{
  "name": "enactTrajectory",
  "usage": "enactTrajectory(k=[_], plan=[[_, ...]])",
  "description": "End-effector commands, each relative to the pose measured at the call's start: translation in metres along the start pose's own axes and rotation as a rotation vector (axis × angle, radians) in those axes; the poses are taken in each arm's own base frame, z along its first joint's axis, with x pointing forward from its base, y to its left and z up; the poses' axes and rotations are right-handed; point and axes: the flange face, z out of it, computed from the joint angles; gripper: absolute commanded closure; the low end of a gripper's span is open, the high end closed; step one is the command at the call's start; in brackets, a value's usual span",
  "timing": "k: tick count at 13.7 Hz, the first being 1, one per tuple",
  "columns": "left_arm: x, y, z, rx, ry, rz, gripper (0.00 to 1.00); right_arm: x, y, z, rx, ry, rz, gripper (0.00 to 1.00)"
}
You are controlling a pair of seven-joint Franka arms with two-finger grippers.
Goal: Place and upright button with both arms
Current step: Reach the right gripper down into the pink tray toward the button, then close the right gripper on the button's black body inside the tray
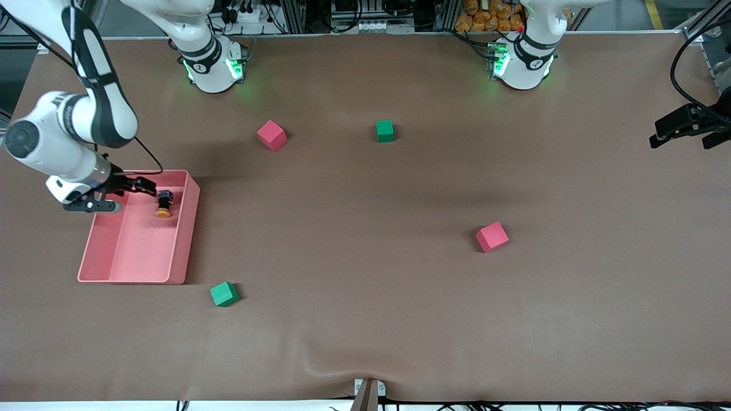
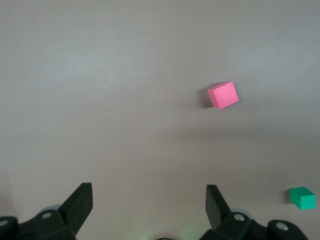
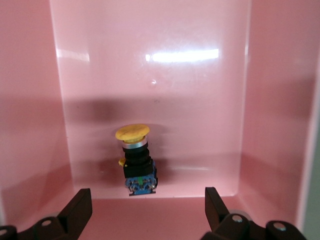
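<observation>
- Green cube (image 1: 224,294) sits nearest the front camera, on the brown worktop (image 1: 365,319), just off the pink bin's (image 1: 185,228) near corner.
- Bin lies at the right arm's end of the worktop, open side up.
- Button (image 1: 164,204) lies on its side in the bin, close to the wall facing the worktop's middle, in the bin's half farther from the camera. Orange cap points toward the camera; black body and bluish end point away. Right wrist view: button (image 3: 135,159) on the bin floor, ahead of the fingers and between their lines, not touched.
- Right claw (image 1: 132,193) is over the bin's farther end, just beside the button, fingers spread wide, holding nothing.
- Left claw (image 1: 685,132) hangs at the left arm's end of the worktop, waiting, fingers spread, empty. Its wrist view shows bare worktop with a red cube (image 2: 223,95) and a second green cube (image 2: 302,197).
- Red cube (image 1: 491,237) sits toward the left arm's end, well clear of the bin.
- Another red cube (image 1: 272,135) and the second green cube (image 1: 385,131) lie nearer the arm bases, apart from each other.
</observation>
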Motion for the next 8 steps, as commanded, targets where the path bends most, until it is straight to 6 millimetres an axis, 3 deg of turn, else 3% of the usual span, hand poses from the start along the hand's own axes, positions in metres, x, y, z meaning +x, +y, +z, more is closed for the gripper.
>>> enactTrajectory(k=[1,5,8], plan=[[-0.002,-0.003,-0.005,0.0,-0.004,0.021,0.0,-0.003,-0.001,0.018,-0.002,-0.006,-0.013,0.0],[-0.003,-0.009,-0.005,0.001,-0.004,0.01,0.0,-0.006,-0.004,0.058,-0.001,-0.006,-0.014,0.0],[-0.003,-0.009,-0.005,-0.002,-0.003,0.009,0.0,-0.007,-0.006,0.073,0.001,-0.018,-0.015,0.0]])
